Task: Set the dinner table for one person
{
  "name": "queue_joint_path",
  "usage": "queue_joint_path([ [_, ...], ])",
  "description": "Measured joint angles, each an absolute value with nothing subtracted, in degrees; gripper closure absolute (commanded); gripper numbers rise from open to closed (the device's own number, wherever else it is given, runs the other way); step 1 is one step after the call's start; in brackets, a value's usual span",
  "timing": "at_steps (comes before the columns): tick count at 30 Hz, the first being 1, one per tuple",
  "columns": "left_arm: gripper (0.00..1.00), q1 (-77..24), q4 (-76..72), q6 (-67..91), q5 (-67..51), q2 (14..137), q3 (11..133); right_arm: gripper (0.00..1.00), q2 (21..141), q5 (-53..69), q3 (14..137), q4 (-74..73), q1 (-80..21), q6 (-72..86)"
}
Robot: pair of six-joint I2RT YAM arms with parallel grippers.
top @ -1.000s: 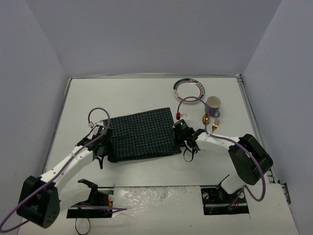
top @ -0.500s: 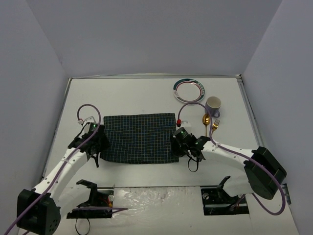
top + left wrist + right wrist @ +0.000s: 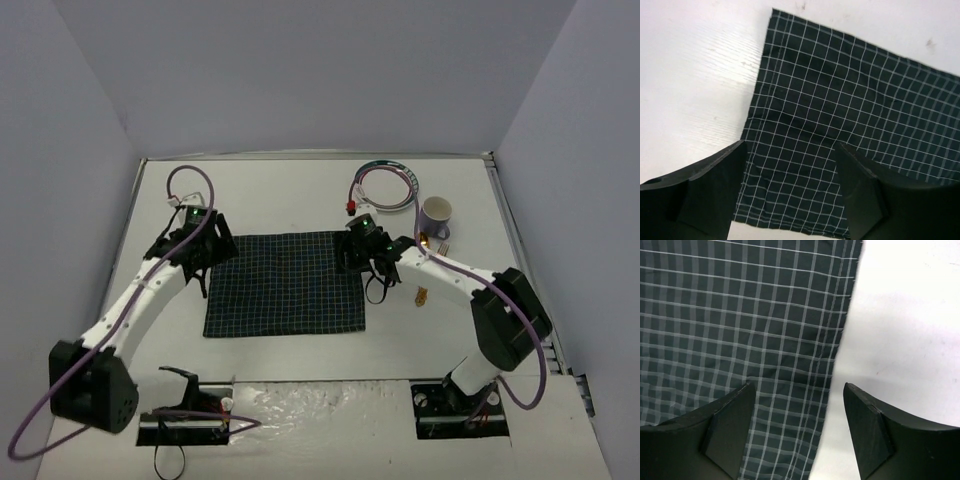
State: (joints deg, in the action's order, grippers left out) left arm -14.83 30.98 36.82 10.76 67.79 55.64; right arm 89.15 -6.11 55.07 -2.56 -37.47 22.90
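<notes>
A dark green checked cloth (image 3: 285, 285) lies spread flat on the white dinner table (image 3: 280, 195). My left gripper (image 3: 208, 260) hovers over the cloth's far left corner. In the left wrist view the left gripper (image 3: 791, 147) is open, with checked fabric (image 3: 840, 95) below it and nothing between the fingers. My right gripper (image 3: 358, 260) hangs over the far right corner. In the right wrist view the right gripper (image 3: 799, 387) is open, and the cloth's edge (image 3: 837, 360) runs under the gap, with bare table (image 3: 905, 315) beside it.
A round plate (image 3: 387, 186) with a dark rim sits at the back right, partly crossed by a cable. A lilac mug (image 3: 436, 213) stands beside it. Gold cutlery (image 3: 424, 241) lies near the mug, with another gold piece (image 3: 421, 296) under the right arm. Walls enclose the table.
Both grippers went from shut to open and let go of the cloth. The cloth, lifted and rumpled before, now lies flat. Both arms moved toward its far corners.
</notes>
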Motion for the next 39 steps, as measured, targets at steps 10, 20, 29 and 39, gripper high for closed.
queue_joint_path([
  [10, 0.52, -17.13, 23.67, 39.02, 6.47, 92.49, 55.72, 0.55, 100.1, -3.38, 56.0, -0.78, -35.91, 19.84],
  [20, 0.63, -16.13, 22.75, 41.25, 9.4, 97.05, 57.39, 0.7, 100.27, -3.6, 53.76, 4.64, -40.24, 21.56],
  [29, 0.68, -6.93, 23.64, 41.44, 9.3, 97.78, 58.28, 0.76, 102.14, -2.55, 54.99, 7.73, -44.58, 24.85],
  [39, 0.68, 2.74, 26.47, 41.28, 12.18, 95.64, 56.25, 0.81, 108.54, 1.36, 62.47, 9.07, -46.82, 25.85],
])
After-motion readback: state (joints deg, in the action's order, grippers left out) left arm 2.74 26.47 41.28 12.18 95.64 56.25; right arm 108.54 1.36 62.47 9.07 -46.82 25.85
